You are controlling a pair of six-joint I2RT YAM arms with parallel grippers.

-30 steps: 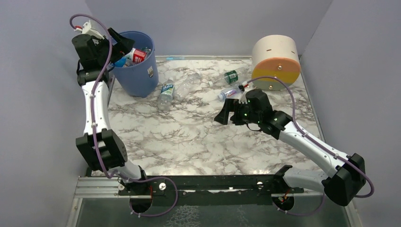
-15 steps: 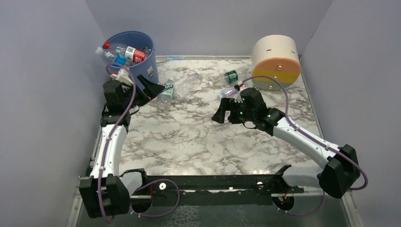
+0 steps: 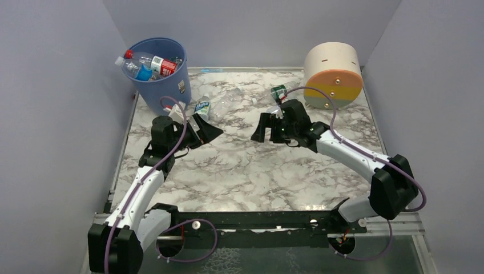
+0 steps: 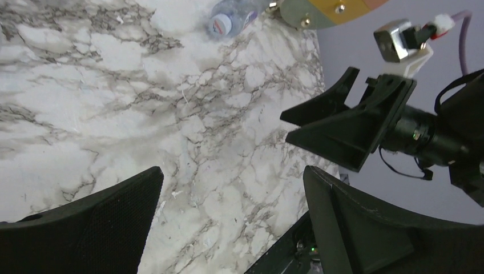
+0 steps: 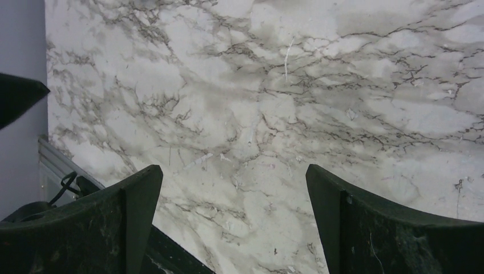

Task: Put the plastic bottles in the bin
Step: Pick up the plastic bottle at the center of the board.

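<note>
1. Left wrist view: the left jaws stand wide. Only veined marble bench [image 4: 114, 103] shows between the two black fingers [image 4: 85, 228], and they hold nothing.
2. On the right wrist view I see the right jaws spread just as wide over bare marble, with nothing between the fingers [image 5: 394, 228].
3. From the top external view, the two sets of jaws roughly face each other over the middle of the bench, well apart. The left arm [image 3: 140, 182] reaches in from the near left and the right arm [image 3: 354, 157] bends in from the right.
4. My left wrist camera also catches the right jaws hanging open opposite. Beyond them a bottle with a blue-purple label [image 4: 228, 17] lies on its side just beside the drum [image 4: 319, 8].
5. Nearest the left jaws is a blue-labelled bottle [image 3: 201, 108], lying on the bench between them and the bin [image 3: 162, 94]. A clear bottle [image 3: 228, 97] lies beside it.
6. A green-labelled bottle [image 3: 279, 91] lies near the foot of the cream, orange and yellow drum, just past the right wrist.
7. The blue bin stands upright in the far left corner. Several bottles are inside it, among them a red-labelled bottle [image 3: 165, 65], and a red-capped bottle [image 3: 121, 61] pokes over the left rim.
</note>
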